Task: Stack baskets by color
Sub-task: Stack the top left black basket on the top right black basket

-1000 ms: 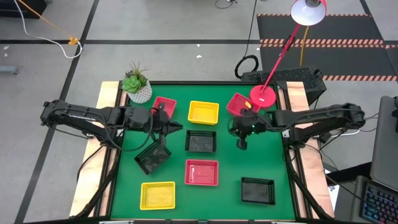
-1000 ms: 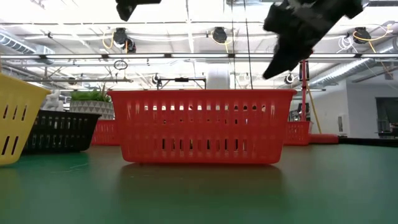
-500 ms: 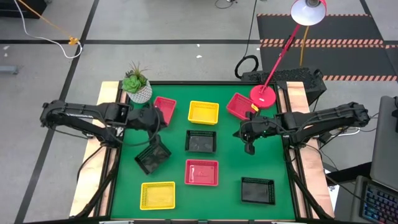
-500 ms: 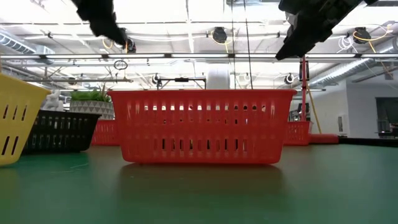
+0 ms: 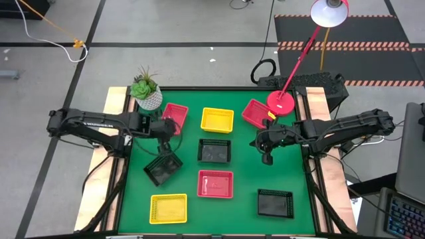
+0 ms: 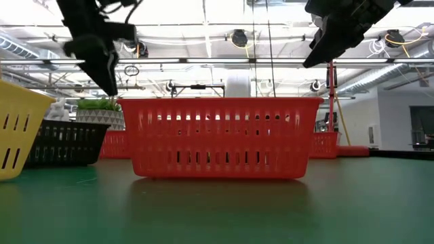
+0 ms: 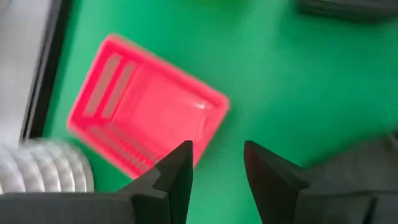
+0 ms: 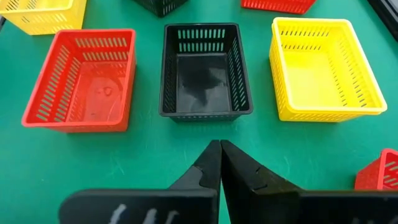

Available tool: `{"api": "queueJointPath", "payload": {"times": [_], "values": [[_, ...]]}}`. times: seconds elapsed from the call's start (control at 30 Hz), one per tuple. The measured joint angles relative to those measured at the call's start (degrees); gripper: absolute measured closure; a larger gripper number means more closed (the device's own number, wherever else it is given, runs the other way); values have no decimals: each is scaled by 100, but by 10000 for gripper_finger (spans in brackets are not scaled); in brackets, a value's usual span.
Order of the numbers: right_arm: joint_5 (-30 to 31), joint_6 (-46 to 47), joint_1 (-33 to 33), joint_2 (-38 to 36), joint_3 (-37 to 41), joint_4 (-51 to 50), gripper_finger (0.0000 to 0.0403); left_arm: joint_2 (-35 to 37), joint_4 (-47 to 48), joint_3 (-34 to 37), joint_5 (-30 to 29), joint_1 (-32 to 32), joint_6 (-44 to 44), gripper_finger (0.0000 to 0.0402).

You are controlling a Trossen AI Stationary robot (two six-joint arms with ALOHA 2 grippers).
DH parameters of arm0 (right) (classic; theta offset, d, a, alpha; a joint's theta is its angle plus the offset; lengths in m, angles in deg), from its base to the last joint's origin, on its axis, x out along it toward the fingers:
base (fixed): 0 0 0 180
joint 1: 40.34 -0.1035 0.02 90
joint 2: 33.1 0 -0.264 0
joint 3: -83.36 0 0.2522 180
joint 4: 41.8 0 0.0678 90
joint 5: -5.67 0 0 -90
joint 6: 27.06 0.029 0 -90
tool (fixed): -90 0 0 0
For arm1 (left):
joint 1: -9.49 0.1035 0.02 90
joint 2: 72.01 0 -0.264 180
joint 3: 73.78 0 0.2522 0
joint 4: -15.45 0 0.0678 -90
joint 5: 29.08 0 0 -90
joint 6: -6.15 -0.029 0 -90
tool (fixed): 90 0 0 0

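Observation:
Several baskets lie apart on the green table (image 5: 246, 176): red ones (image 5: 175, 115) (image 5: 255, 113) (image 5: 215, 184), yellow ones (image 5: 217, 120) (image 5: 168, 208) and black ones (image 5: 214, 151) (image 5: 163, 168) (image 5: 275, 203). My left gripper (image 5: 167, 136) hangs open above the bare mat, pointing steeply down, between the far-left red basket (image 7: 146, 121) and the tilted black one. Nothing is between its fingers (image 7: 180, 168). My right gripper (image 5: 267, 158) is shut and empty, raised right of the middle black basket (image 8: 204, 68).
A white plant pot (image 5: 147, 93) stands at the far left corner. A red lamp base (image 5: 281, 103) stands at the far right, beside the tilted red basket. In the low view the near red basket (image 6: 220, 135) fills the middle. Bare mat lies between the baskets.
My left gripper has drawn back toward the table's left edge, sunk, and tipped from nearly level to pointing steeply down. My right gripper shifted a little toward the table's right edge, then kept still. The baskets have stayed where they were.

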Motion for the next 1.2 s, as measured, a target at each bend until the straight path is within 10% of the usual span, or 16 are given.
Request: {"api": "queueJointPath", "payload": {"times": [0.37,0.7,1.2], "values": [[0,-51,7,0,0,14,401,4,-39,89,696,520,2558,254],[-2,-47,7,0,149,190,401,-50,461,89,1686,-1086,4705,254],[-4,-335,7,0,455,712,401,-47,1261,255,1229,-2747,6794,223]]}}
